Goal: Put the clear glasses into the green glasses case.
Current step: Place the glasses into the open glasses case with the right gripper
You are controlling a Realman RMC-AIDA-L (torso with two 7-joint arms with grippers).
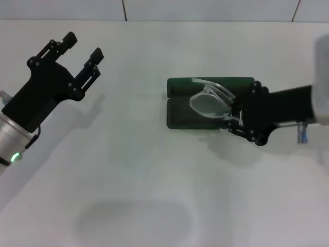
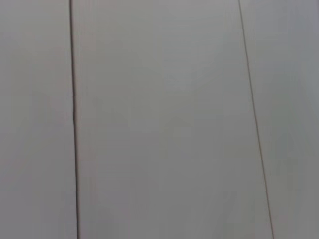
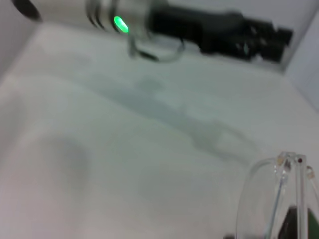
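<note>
The green glasses case [image 1: 180, 114] lies open at the table's middle right, its two halves side by side. The clear glasses [image 1: 208, 99] hang folded and tilted over the case's right part. My right gripper [image 1: 233, 114] comes in from the right and is shut on the clear glasses at their right end. In the right wrist view one clear lens [image 3: 266, 199] and a temple arm show close up, with a sliver of green case [image 3: 313, 225] behind. My left gripper [image 1: 83, 46] is open and holds nothing, raised at the far left, well away from the case.
The white tabletop [image 1: 144, 170] carries nothing else in view. A white tiled wall [image 1: 205, 9] runs along the back. The left wrist view shows only pale panels with two thin seams [image 2: 74, 119]. The left arm [image 3: 199, 27], with its green light, crosses the far side of the right wrist view.
</note>
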